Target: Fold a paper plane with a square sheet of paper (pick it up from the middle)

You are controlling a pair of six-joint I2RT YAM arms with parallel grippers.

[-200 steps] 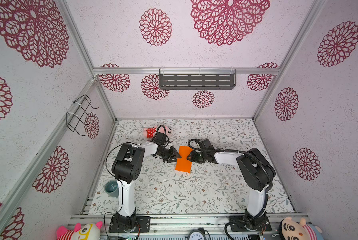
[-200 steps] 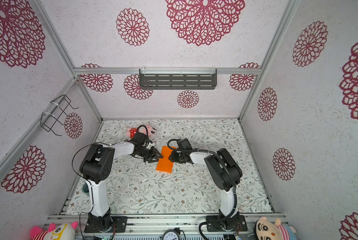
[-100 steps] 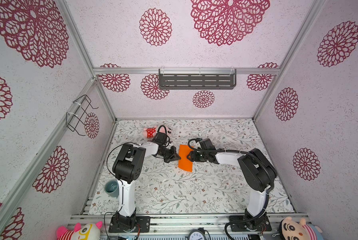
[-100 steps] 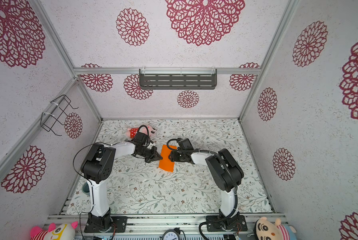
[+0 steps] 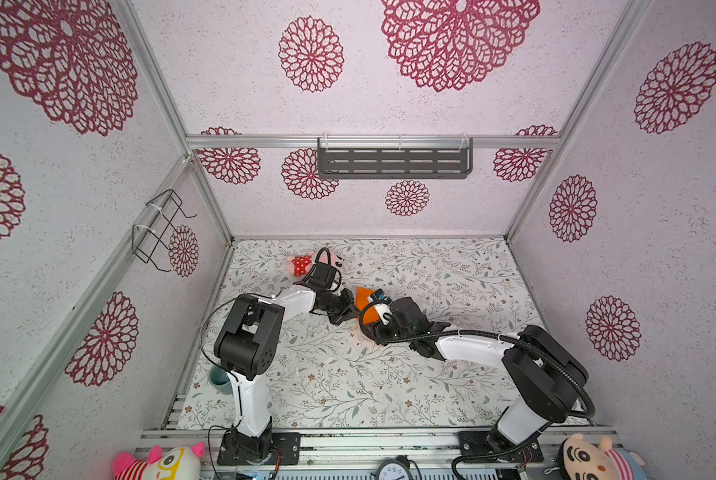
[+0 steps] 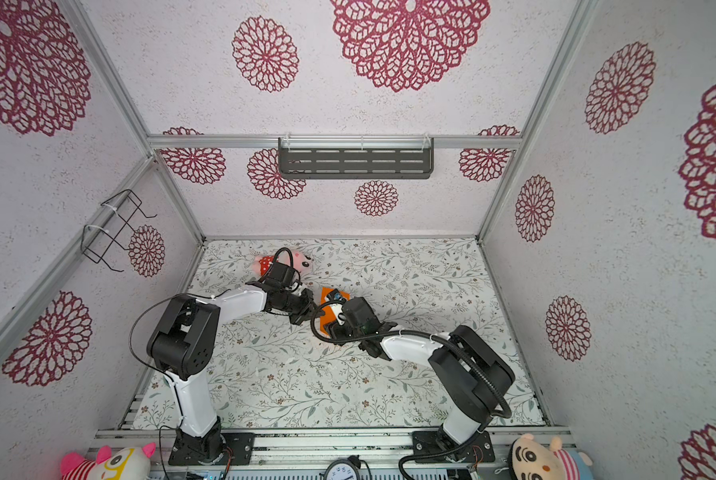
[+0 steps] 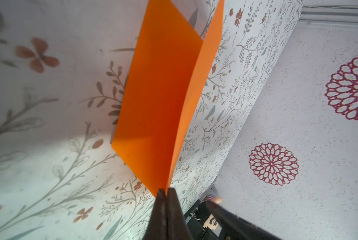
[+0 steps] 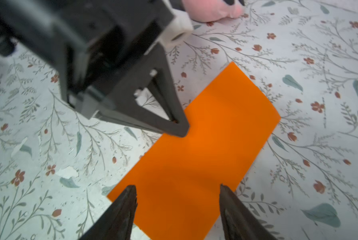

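The square sheet of paper (image 8: 205, 145), bright orange, lies doubled over into a rectangle on the floral mat; one layer lies flat and the other stands up from it (image 7: 163, 93). My left gripper (image 7: 166, 190) is shut on one long edge of the sheet, and its tip (image 8: 180, 128) shows from the right wrist. My right gripper (image 8: 177, 187) hovers open just above the sheet's near end, with nothing between its fingers. In both top views the arms hide most of the sheet (image 5: 362, 297) (image 6: 329, 293). The paper plane is out of view.
A pink plush toy (image 5: 302, 264) (image 6: 306, 259) lies just behind the left arm. A teal cup (image 5: 219, 378) stands by the left arm's base. A grey shelf (image 5: 393, 160) and a wire basket (image 5: 161, 228) hang on the walls. Plush toys sit along the front rail.
The sheet went from lying doubled flat to having one layer lifted. My left gripper closed on its edge. My right gripper opened wider and swung left over the sheet.
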